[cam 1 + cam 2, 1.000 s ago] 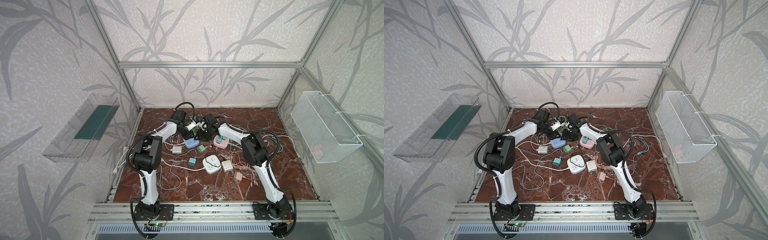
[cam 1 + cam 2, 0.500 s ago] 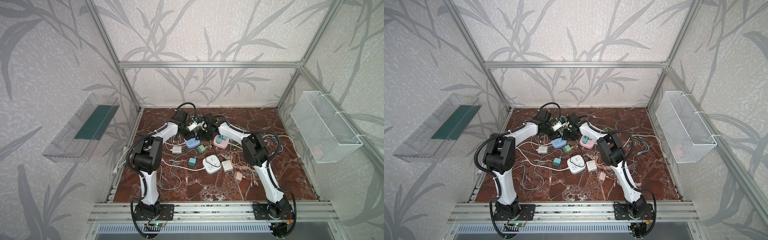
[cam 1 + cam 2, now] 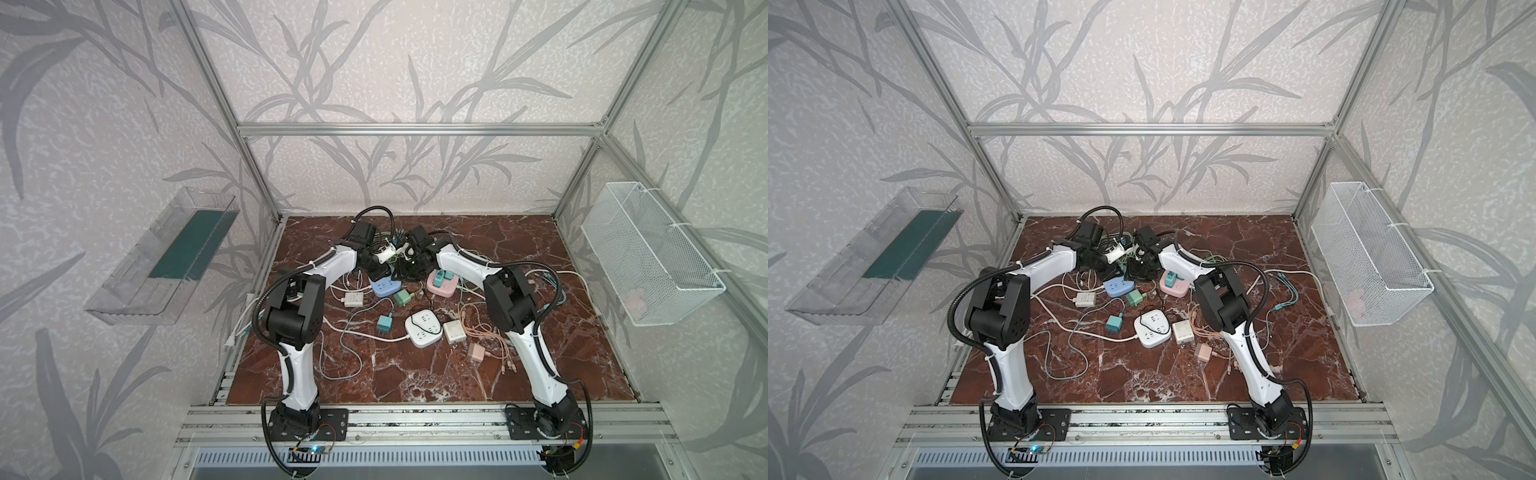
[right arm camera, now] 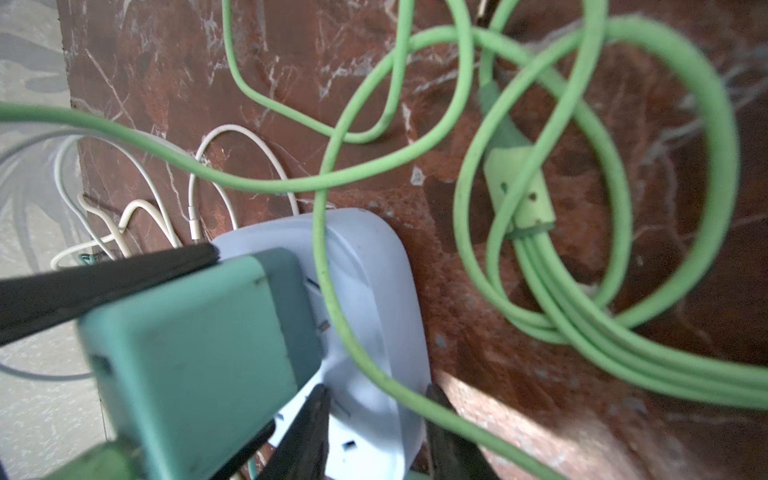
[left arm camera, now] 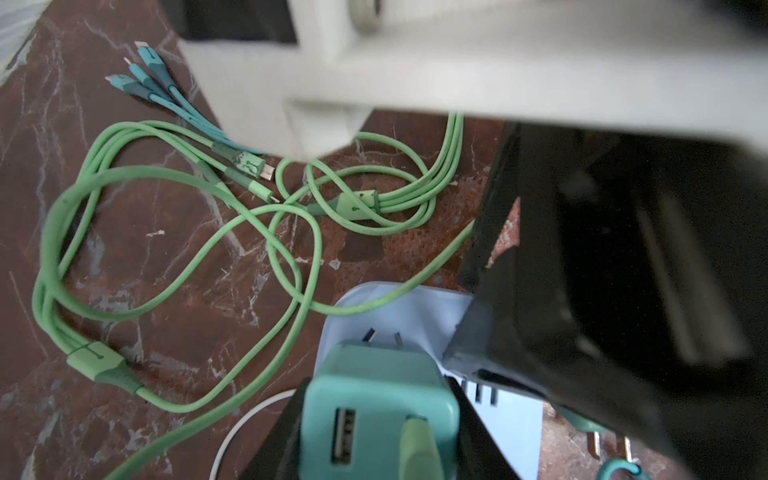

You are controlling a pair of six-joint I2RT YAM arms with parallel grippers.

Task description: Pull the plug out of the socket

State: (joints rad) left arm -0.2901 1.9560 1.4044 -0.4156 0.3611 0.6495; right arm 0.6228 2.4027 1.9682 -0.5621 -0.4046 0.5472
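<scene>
While pinning the pale blue socket (image 4: pixel 374 291) at its rim with the right gripper (image 4: pixel 378 399), one black finger (image 4: pixel 307 432) on the face and one outside the edge, clamps the teal plug (image 5: pixel 365 407) from both flanks with the left gripper (image 5: pixel 377 384). Holds that plug tilted against the socket's face, not flat on it. Shows no metal prongs bare between plug and socket; cannot tell about the tips, in the slots or out. Carries a green cable (image 5: pixel 415 444) in the plug's outer face, beside a free USB port (image 5: pixel 343 432). Drapes that cable over the socket and in loops across the brown marble table (image 5: pixel 145 249). Works at the far middle of the table in both top views, the two grippers close together, with the pale blue socket (image 3: pixel 384 286) just on the near side of both wrists. Has a pink socket (image 3: pixel 442 284) just beside the blue one, toward the right arm, and a white socket (image 3: pixel 423 329) nearer the front edge, apart from both grippers.
</scene>
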